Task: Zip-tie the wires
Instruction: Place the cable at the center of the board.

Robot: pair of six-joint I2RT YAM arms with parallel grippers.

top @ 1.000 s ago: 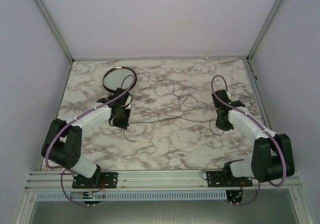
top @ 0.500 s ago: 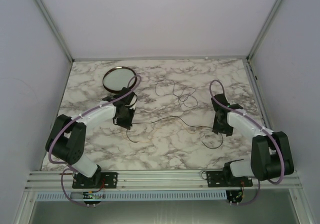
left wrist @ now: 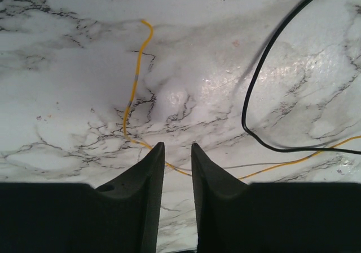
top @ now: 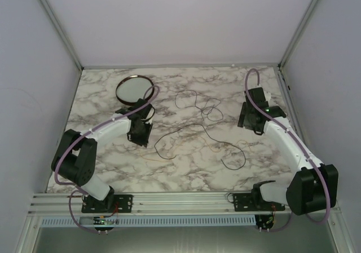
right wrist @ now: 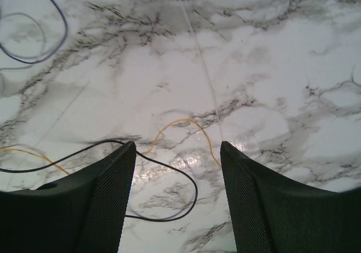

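Note:
The wires lie slack in loose dark loops across the middle of the marble table. My left gripper hovers at their left end. Its jaws stand slightly open and empty, with a yellow wire passing on the table just beyond the tips and a black wire curving to the right. My right gripper is at the right end, wide open, above a black loop and a yellow curl. A faint pale straight line crosses the table; I cannot tell whether it is the zip tie.
A round dark-rimmed dish sits at the back left, just behind the left arm. Metal frame posts and white walls close in the table on three sides. An aluminium rail runs along the front edge by the arm bases.
Both grippers have opened and let go of the wire stretched between them, which has sprung into slack loops. The right arm has swung back and up.

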